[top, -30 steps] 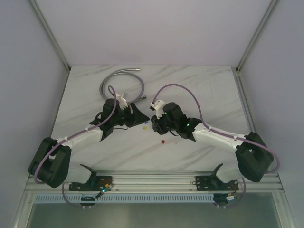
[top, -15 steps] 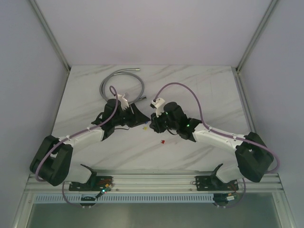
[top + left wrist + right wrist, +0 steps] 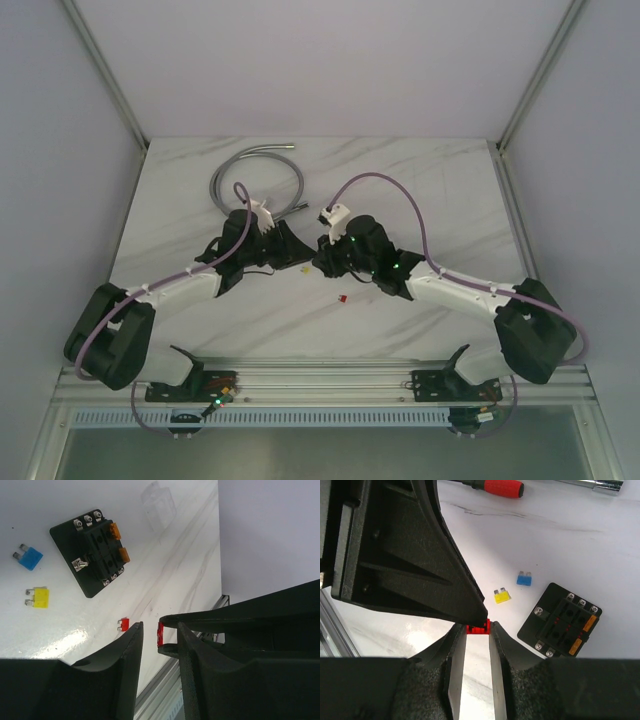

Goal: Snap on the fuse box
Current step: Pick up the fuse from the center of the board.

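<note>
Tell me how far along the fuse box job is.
Done: two orange fuses sit in the fuse box. In hand: the right gripper pinches a red fuse, and the left gripper has its open jaws either side of it, not gripping. Left: a blue fuse, a yellow fuse and a second red fuse lie loose on the table, and the clear cover lies apart from the box, not snapped on.

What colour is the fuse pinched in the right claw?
Red; the fuse shows best in the right wrist view.
</note>
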Action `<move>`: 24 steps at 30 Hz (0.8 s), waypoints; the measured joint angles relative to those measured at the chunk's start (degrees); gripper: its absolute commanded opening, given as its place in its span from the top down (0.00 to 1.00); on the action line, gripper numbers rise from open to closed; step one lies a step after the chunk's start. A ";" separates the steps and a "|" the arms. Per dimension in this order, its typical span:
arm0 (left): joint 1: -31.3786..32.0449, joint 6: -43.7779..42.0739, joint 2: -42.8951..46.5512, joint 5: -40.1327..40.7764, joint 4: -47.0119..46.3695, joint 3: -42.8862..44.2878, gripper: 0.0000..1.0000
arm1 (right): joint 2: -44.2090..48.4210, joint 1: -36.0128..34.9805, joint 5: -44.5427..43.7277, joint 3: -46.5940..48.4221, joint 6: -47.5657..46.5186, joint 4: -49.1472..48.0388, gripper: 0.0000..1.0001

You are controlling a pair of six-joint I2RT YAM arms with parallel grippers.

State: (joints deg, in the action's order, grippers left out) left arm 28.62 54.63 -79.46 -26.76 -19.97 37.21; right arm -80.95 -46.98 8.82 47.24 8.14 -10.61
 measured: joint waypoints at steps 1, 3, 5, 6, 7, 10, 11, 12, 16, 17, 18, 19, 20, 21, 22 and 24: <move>0.04 0.15 -0.04 0.02 -0.02 0.00 0.59 | 0.02 0.00 -0.04 -0.17 0.26 -0.22 0.75; 0.13 0.39 -0.15 0.24 -0.17 0.00 0.62 | 0.02 0.00 -0.11 -0.63 0.68 -1.01 0.75; 0.13 0.72 -0.22 0.50 -0.17 0.00 0.63 | 0.02 0.00 -0.31 -0.87 1.16 -1.42 0.74; 0.13 0.85 -0.22 0.66 -0.20 -0.02 0.64 | 0.02 0.00 -0.42 -0.94 1.38 -1.64 0.74; 0.17 1.05 -0.22 0.81 -0.24 -0.04 0.64 | 0.02 0.00 -0.52 -1.03 1.57 -1.88 0.74; 0.28 1.49 -0.22 1.40 -0.28 -0.22 0.65 | 0.02 0.00 -1.07 -1.11 2.19 -2.40 0.74; 0.28 1.70 -0.22 1.64 -0.37 -0.33 0.66 | 0.02 0.00 -1.27 -1.16 2.34 -2.47 0.74; 0.28 1.90 -0.22 1.90 -0.44 -0.46 0.66 | 0.02 0.00 -1.51 -1.16 2.43 -2.56 0.74; 0.28 2.60 -0.22 2.64 -0.63 -0.96 0.67 | 0.02 0.00 -2.05 -1.20 2.93 -2.60 0.74; 0.33 2.78 -0.22 2.82 -0.61 -0.98 0.68 | 0.02 0.00 -2.19 -1.22 3.04 -2.64 0.74; 0.33 2.86 -0.22 2.95 -0.63 -1.01 0.68 | 0.02 0.00 -2.25 -1.25 3.23 -2.71 0.74; 0.35 3.02 -0.22 3.04 -0.63 -1.01 0.69 | 0.02 0.00 -2.36 -1.25 3.37 -2.78 0.74; 0.35 3.23 -0.22 3.08 -0.66 -1.03 0.69 | 0.02 0.00 -2.45 -1.25 3.50 -2.84 0.74; 0.35 3.41 -0.22 3.10 -0.68 -1.03 0.70 | 0.02 0.00 -2.47 -1.25 3.67 -2.91 0.74; 0.39 3.54 -0.22 3.21 -0.76 -1.03 0.71 | 0.02 0.00 -2.47 -1.25 3.87 -2.97 0.74; 0.52 3.85 -0.22 3.43 -1.01 -1.03 0.72 | 0.02 0.00 -2.47 -1.25 4.15 -3.08 0.74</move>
State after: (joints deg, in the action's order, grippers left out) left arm 29.15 58.48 -79.68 -23.33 -20.97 36.18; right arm -80.93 -46.98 6.35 46.00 12.29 -13.69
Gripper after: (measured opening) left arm 0.298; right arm 0.294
